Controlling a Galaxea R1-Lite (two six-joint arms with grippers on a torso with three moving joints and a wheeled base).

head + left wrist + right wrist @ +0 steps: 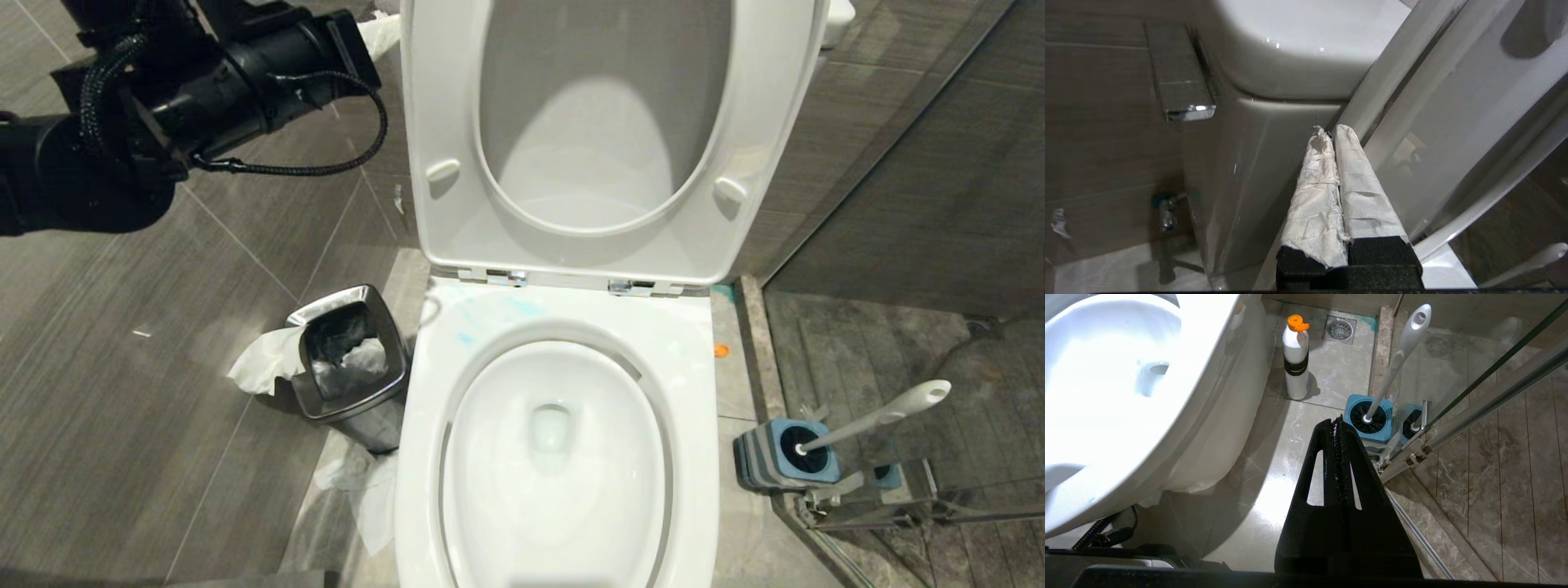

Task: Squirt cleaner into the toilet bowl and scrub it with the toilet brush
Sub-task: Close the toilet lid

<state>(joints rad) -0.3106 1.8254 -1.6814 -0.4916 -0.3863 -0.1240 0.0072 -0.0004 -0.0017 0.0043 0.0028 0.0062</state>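
The white toilet bowl [420, 441] stands in front of me with its seat and lid [441, 122] raised. Pale blue smears of cleaner [488, 320] tint the rim behind the basin. To the right of the toilet, the toilet brush [886, 415] sits in its grey-and-blue holder [775, 461], white handle leaning right. My left arm [245, 73] reaches in at the upper left. The left gripper [1333, 130] is shut with nothing in it, its fingers wrapped in white paper, beside the raised lid's edge. My right gripper [1337, 421] is shut and empty, high over the floor, well back from the brush [1396, 359].
A steel waste bin [353, 359] with tissue stands left of the toilet. A white bottle with an orange cap [1296, 359] stands on the floor by the toilet's side, near a floor drain [1340, 328]. A glass shower door [1494, 371] runs close behind the brush holder.
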